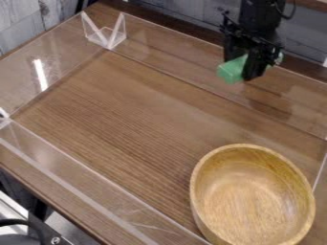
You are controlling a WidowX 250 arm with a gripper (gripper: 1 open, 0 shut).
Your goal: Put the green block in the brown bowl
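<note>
A single black gripper (247, 65) hangs in the upper right of the frame, pointing down, its jaws clenched on the one green block (234, 70), which is carried clear of the tabletop. The block shows as a bright green patch at the lower left of the fingers, partly hidden by them.

One brown bowl (251, 197) sits in the lower right corner, round and shallow, with visible grain and a thick rim; nothing lies inside it. Bowl and block are well apart, the bowl lower in the frame with bare wood between them.

The wooden table (128, 115) fills most of the frame, ringed by low clear plastic walls (57, 177) along its edges. One small clear plastic stand (102, 31), folded into a pointed shape, rests at the upper left near the far wall. A dark object shows at the lower left corner, outside the wall, too cropped to identify.

No brand, label or writing can be read anywhere in the view.
</note>
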